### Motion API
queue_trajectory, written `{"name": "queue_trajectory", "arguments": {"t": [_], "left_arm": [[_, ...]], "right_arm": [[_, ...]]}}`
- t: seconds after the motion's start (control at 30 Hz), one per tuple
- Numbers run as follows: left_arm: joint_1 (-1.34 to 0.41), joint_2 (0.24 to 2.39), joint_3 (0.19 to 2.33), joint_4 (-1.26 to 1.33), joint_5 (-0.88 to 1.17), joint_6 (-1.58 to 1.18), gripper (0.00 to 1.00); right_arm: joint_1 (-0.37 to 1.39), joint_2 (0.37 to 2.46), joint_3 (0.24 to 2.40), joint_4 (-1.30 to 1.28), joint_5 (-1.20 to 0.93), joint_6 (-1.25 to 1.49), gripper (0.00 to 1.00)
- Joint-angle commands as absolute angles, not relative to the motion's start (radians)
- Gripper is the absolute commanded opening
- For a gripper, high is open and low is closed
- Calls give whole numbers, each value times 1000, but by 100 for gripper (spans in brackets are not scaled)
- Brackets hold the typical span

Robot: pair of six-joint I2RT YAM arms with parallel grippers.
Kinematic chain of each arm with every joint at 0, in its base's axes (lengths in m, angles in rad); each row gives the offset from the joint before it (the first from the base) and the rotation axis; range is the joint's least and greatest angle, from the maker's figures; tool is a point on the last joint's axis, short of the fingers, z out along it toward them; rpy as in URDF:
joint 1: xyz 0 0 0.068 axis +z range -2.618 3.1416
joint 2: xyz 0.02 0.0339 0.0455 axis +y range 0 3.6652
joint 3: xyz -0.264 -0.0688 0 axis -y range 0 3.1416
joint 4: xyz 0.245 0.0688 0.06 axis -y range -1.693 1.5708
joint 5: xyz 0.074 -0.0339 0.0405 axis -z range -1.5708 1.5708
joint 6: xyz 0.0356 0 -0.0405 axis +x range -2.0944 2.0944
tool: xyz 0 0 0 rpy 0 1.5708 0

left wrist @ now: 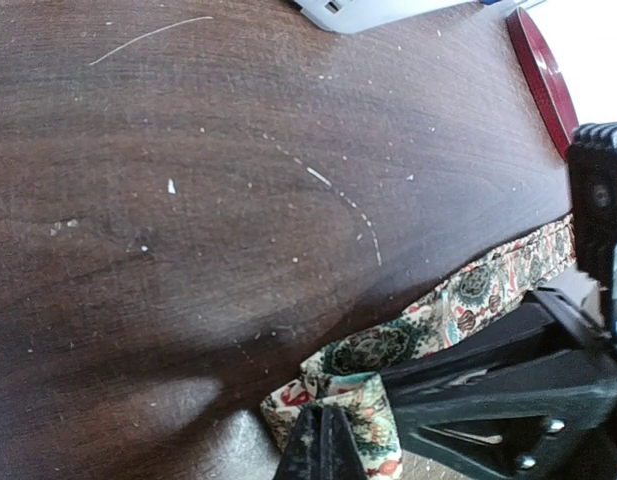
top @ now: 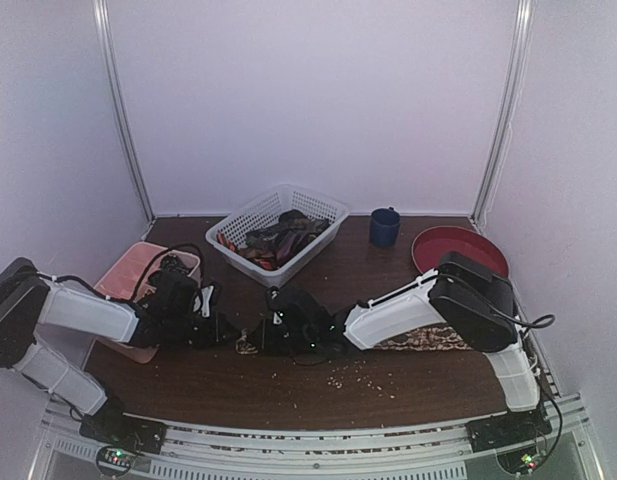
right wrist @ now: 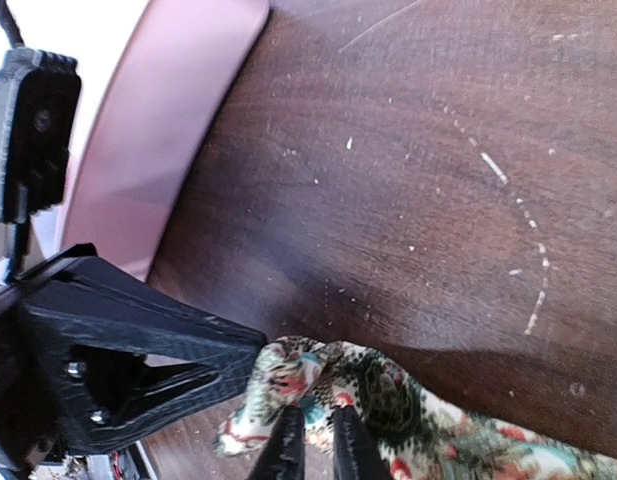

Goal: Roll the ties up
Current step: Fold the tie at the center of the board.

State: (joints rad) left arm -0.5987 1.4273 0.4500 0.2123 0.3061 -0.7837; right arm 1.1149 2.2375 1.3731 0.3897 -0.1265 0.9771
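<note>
I'm pinching the floral tie [left wrist: 458, 295] by its folded end, mid-table: left gripper [left wrist: 320, 440] nipped tight on it, right gripper [right wrist: 313, 445] clamping narrowly alongside. I'm wanting slow turns, edges aligned, tail lying flat.

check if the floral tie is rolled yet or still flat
Barely started: floral tie end folded between left gripper and right gripper, rest lies flat.

You have a white lattice basket [top: 246, 212] at the worktop's [top: 288, 385] back, a blue mug [top: 384, 228] beside a red plate [top: 453, 242], and a pink tray [top: 128, 270] at the left.
</note>
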Motion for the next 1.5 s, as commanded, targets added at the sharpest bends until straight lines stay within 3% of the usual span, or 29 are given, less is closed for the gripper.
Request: {"name": "queue_trajectory", "arguments": {"t": [0.0, 0.4, 0.6, 0.87, 1.13, 1.47], "left_arm": [[-608, 1419, 476, 236, 295, -771, 0], [-618, 1419, 475, 210, 266, -773, 0], [-618, 1401, 475, 202, 272, -774, 0], [-621, 1373, 474, 200, 273, -781, 0], [-620, 1363, 484, 116, 194, -764, 1], [-641, 1393, 477, 208, 286, -729, 0]], "right_arm": [[1112, 2169, 1341, 385, -94, 1000, 15], [1116, 2204, 1369, 419, -145, 1046, 35], [1116, 2221, 1382, 394, -146, 1038, 28], [1111, 2236, 1386, 383, -146, 1008, 11], [1107, 2238, 1368, 391, -137, 1005, 9], [1104, 2205, 1358, 388, -114, 1006, 14]]}}
